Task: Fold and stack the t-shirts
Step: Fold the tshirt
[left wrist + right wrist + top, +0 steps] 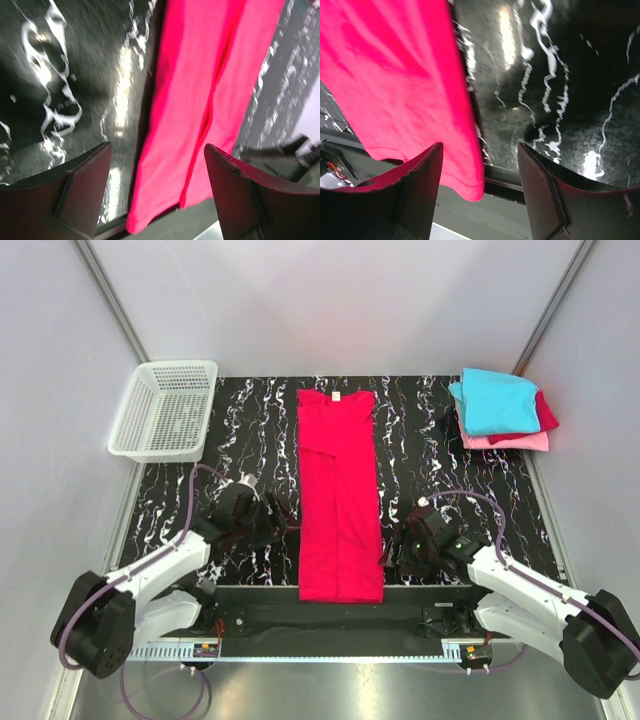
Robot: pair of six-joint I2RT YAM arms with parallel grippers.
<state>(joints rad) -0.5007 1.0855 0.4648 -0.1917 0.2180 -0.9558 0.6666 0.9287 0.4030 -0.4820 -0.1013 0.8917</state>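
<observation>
Flanking the crimson t-shirt (338,495), lying in a long folded strip on the table (250,430), with left fingers (85,185) and right fingers (415,185) apart and empty; looking light and limp, probably wanting pinching at the near hem corners.

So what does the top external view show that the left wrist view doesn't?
Top external only: the white plastic mesh basket, the folded stack of cyan, dark red and pink t-shirts, and a white neck label. Left wrist only: the left gripper plainly open, close up. Both: the bright crimson-red t-shirt, folded into a long strip on the black marbled table.
</observation>
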